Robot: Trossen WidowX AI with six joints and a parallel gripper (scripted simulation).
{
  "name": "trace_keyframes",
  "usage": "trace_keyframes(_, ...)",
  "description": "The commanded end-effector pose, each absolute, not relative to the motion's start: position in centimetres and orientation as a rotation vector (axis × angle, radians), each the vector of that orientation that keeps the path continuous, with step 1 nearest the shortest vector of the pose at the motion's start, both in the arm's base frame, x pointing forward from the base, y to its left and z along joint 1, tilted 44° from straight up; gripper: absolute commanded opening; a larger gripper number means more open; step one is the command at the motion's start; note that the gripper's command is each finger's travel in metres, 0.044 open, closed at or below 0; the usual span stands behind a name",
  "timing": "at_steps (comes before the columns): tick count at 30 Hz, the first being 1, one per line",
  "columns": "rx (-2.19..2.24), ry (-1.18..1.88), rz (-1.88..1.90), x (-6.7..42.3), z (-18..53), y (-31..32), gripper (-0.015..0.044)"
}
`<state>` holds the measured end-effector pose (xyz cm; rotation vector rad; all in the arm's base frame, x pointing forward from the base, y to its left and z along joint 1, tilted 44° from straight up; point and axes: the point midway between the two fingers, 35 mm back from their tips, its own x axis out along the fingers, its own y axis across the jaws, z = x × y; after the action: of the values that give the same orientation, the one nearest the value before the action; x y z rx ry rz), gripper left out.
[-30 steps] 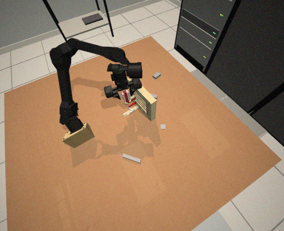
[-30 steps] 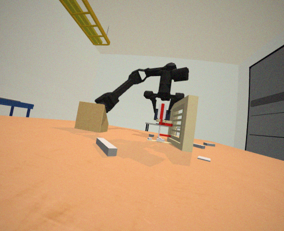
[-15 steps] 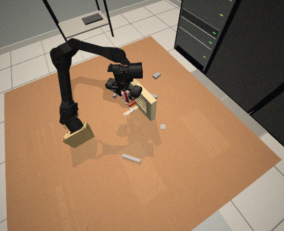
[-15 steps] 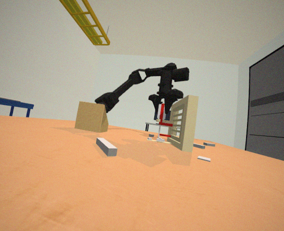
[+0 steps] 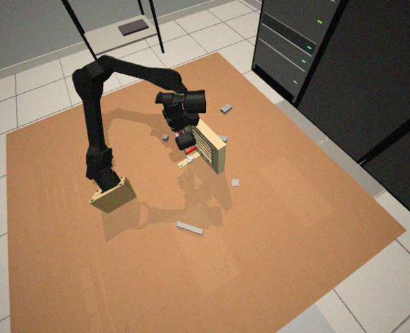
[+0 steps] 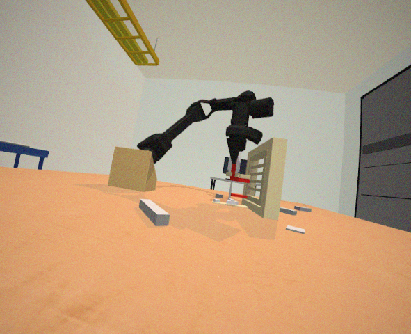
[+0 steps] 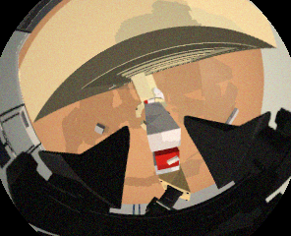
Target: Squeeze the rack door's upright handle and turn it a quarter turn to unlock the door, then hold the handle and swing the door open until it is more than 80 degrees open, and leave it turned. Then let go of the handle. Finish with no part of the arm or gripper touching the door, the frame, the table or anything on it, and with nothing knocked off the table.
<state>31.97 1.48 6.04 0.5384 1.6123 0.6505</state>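
Well, there is one tan slatted panel (image 5: 219, 157) (image 6: 275, 179) (image 7: 96, 44), and it stands up on the brown table top (image 5: 287, 258) (image 6: 198, 287) (image 7: 200, 93). The upright handle (image 5: 177, 134) (image 6: 233, 170) (image 7: 164, 141) is just beside the panel, on the side where the arm (image 5: 94, 118) (image 6: 178, 129) (image 7: 172, 197) is. It is one handle, with white, gray and red parts

The gripper (image 5: 182, 134) (image 6: 234, 162) (image 7: 156, 125) is above the table beside the panel. Its two black fingers are apart, fairly wide, with one on each side of the handle, and they are not squeezing it. I can't tell if a finger touches the handle a little

Two red bars (image 6: 242, 180) go sideways between the handle and the panel, one higher and one lower. One flat tan strip (image 5: 182, 165) (image 6: 241, 205) (image 7: 145, 87) lies by the panel's foot

I count five gray blocks on the table around the panel. Two are behind it, one small one is on the arm's side, a flat one is near its front end, and a long one (image 5: 189, 228) (image 6: 154, 211) is well apart from it. The arm sits on one tan wedge (image 5: 113, 201) (image 6: 130, 168) (image 7: 184, 187), away from the panel

Past the panel is a big dark cabinet (image 5: 287, 50) with four spots of tiny lights. Any writing is too small to read
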Motion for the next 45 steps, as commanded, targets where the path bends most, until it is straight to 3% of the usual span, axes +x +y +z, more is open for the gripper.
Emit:
trace_keyframes(1, 0.665, 1.676, 0.516, 32.0, 6.04, 1.51, 0.0298)
trace_keyframes(28, 1.575, 1.878, -0.719, 32.0, 6.04, 1.51, 0.0298)
trace_keyframes(34, 1.595, 1.875, -0.754, 32.0, 6.04, 1.51, 0.0298)
trace_keyframes(45, 1.595, 1.875, -0.754, 32.0, 6.04, 1.51, 0.0225)
